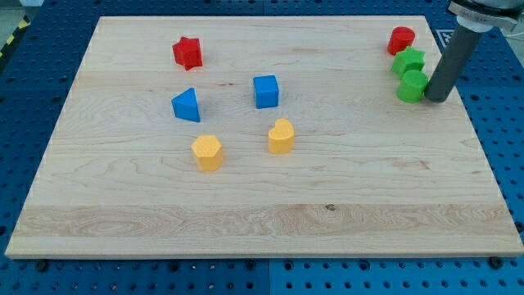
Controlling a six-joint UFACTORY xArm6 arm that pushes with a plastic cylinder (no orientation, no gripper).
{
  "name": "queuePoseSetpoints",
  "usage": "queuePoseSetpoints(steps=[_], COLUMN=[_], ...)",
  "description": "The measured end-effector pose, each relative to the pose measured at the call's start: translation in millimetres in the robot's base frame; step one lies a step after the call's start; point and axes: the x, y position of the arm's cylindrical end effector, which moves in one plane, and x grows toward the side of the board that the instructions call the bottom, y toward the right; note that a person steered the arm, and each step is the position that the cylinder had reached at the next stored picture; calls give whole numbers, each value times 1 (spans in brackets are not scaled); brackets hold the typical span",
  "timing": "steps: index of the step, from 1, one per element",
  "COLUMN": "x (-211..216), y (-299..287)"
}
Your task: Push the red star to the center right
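The red star (187, 52) lies on the wooden board (262, 205) near the view's top left. My tip (436, 99) rests on the board at the view's right, just right of a green block (413, 85). The rod rises toward the view's top right. The tip is far to the right of the red star.
A green star (408, 61) and a red round block (401, 39) sit above the green block. A blue triangle (187, 105), a blue cube (266, 91), a yellow hexagon (208, 152) and a yellow heart (281, 136) lie mid-board.
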Motion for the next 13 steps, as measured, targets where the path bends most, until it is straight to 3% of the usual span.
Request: queuePoseSetpoints(steps=[1,2,3,4,6,8,10,13], x=[6,51,82,61,-40,-135,-137,-98], y=[47,38,-47,-135,-189,-295,-447,-392])
